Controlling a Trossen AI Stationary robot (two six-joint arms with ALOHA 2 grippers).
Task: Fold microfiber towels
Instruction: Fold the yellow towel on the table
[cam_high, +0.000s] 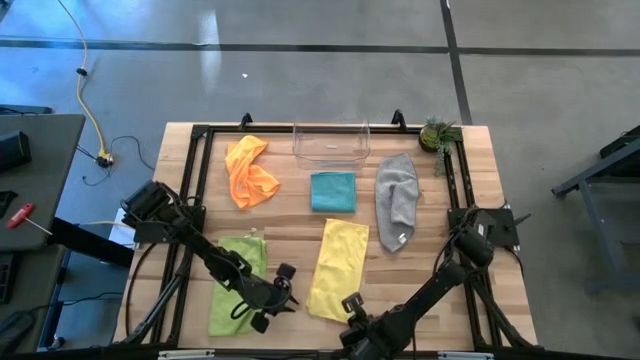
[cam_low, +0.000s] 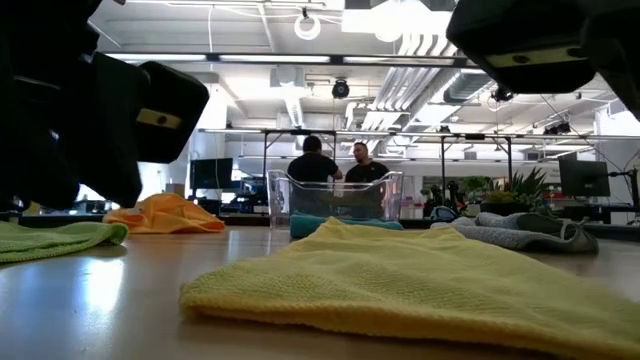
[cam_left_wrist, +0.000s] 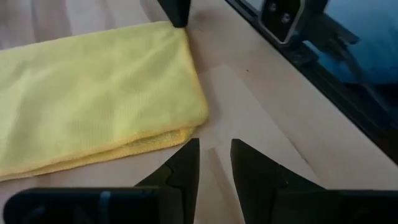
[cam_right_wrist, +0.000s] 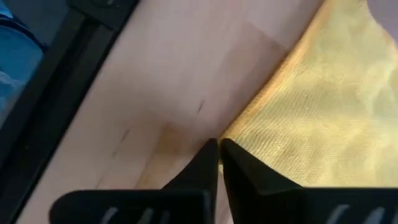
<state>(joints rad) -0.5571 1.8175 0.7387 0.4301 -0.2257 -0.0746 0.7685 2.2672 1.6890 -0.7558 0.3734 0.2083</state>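
Note:
The yellow towel (cam_high: 338, 268) lies flat on the table, folded in two lengthwise, near the front edge. My left gripper (cam_high: 285, 292) hovers just left of its near end. In the left wrist view its fingers (cam_left_wrist: 214, 155) stand a little apart over bare wood beside the towel's corner (cam_left_wrist: 193, 121). My right gripper (cam_high: 351, 306) is at the towel's near right corner, and its fingers (cam_right_wrist: 219, 148) are shut. The lime green towel (cam_high: 235, 285) lies under my left arm. The orange (cam_high: 250, 172), teal (cam_high: 333, 191) and grey (cam_high: 397, 200) towels lie farther back. My right gripper's shut fingertips stand low at the yellow towel's near corner (cam_right_wrist: 239, 130), slanting down from the table's near side. I cannot tell whether they touch the cloth or the wood beside it. The towel lies flat on the table.
A clear plastic bin (cam_high: 331, 143) stands at the back middle, and a small potted plant (cam_high: 438, 134) at the back right. A black frame (cam_high: 190, 200) runs around the tabletop. Bare wood shows between the towels. People stand in the room beyond the table (cam_low: 335, 165).

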